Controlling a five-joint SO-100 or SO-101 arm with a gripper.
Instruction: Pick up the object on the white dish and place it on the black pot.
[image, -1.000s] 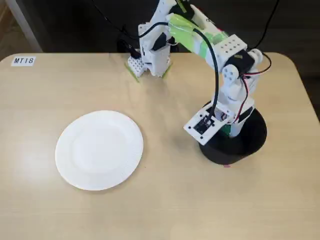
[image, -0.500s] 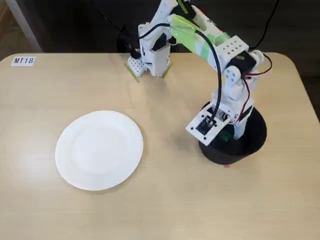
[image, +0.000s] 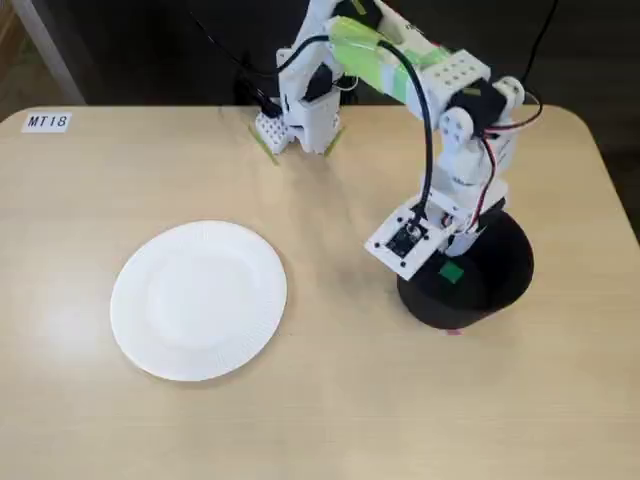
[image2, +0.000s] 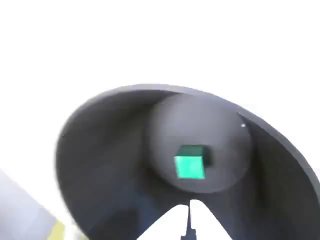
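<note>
Pale wooden counter (image: 330, 390): the black pot (image: 500, 285) is partly hidden by the arm. Its tool (image2: 189, 220) looks pressed together, empty, above the green cube (image2: 190, 162) inside. The white plate (image: 198, 300) lies well apart.

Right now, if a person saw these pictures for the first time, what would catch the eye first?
First the tiny green cube, bright on the dark floor of the black pot at the table's right in the fixed view. Next the white arm bent above that pot, its gripper showing pale fingers just over the cube. Last the wide white paper plate, bare, on the left.
</note>
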